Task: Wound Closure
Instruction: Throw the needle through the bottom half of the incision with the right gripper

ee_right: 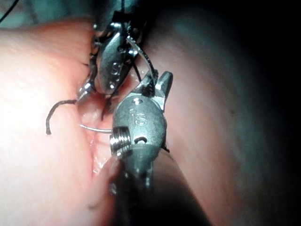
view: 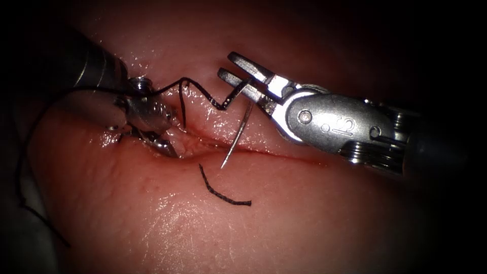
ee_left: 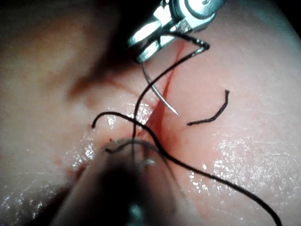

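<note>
— What can we read here?
— In the endoscope view, stamped characters on the right tool's wrist housing (view: 337, 124), toward three o'clock; they look like "12", though we cannot be sure.
— And from the right wrist camera?
— We read "1S" or "15" on that housing (ee_right: 139, 119), and one unclear digit on the left tool's jaw body (ee_right: 114, 68).

Lit brightly at the centre from the endoscope, fading to black at every edge. Wet glare on the tissue (view: 167, 203) and hard shine on the right tool (view: 238, 71). Up close, left tool's shaft (ee_left: 127, 193) blurred and dark, casting shadow.
</note>
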You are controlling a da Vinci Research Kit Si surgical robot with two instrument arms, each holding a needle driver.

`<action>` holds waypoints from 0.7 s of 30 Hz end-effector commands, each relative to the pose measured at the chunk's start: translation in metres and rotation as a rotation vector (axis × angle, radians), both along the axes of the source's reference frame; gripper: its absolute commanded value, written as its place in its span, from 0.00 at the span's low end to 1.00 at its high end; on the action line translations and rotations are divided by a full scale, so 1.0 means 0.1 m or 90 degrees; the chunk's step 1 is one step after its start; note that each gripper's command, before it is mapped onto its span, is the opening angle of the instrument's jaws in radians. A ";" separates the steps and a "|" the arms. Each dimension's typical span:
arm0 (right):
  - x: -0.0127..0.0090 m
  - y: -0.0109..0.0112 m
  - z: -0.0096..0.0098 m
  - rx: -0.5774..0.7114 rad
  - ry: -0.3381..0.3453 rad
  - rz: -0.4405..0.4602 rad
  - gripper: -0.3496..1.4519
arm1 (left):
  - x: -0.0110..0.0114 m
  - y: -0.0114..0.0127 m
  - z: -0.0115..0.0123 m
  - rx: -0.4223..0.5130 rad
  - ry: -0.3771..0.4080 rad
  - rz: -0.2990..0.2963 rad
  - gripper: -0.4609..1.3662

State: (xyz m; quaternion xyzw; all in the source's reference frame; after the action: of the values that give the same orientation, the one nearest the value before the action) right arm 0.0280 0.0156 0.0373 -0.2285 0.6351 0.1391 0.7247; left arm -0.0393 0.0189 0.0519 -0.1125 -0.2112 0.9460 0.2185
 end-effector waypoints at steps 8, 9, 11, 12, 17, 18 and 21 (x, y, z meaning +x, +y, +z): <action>0.018 0.004 0.009 -0.075 0.008 0.005 0.00 | -0.001 0.000 -0.010 0.005 -0.006 -0.004 0.83; 0.018 0.004 0.010 -0.076 0.008 0.005 0.00 | -0.001 -0.001 -0.010 0.005 -0.006 -0.004 0.83; 0.021 0.002 0.013 -0.086 0.006 0.008 0.00 | -0.002 -0.002 -0.013 0.006 -0.005 -0.004 0.83; 0.021 0.001 0.013 -0.089 0.004 0.008 0.00 | -0.002 -0.002 -0.013 0.006 -0.005 -0.004 0.83; 0.025 -0.004 0.019 -0.110 0.003 0.008 0.00 | -0.002 -0.002 -0.017 0.008 -0.004 -0.005 0.83; 0.026 -0.005 0.020 -0.115 0.003 0.009 0.00 | -0.002 -0.002 -0.017 0.008 -0.004 -0.005 0.83; 0.030 -0.009 0.023 -0.120 0.007 0.011 0.00 | -0.002 -0.002 -0.019 0.009 -0.004 -0.005 0.83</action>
State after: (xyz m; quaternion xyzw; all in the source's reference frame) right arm 0.0311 0.0145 0.0397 -0.2981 0.6475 0.0840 0.6963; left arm -0.0395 0.0187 0.0500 -0.1154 -0.2198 0.9428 0.2225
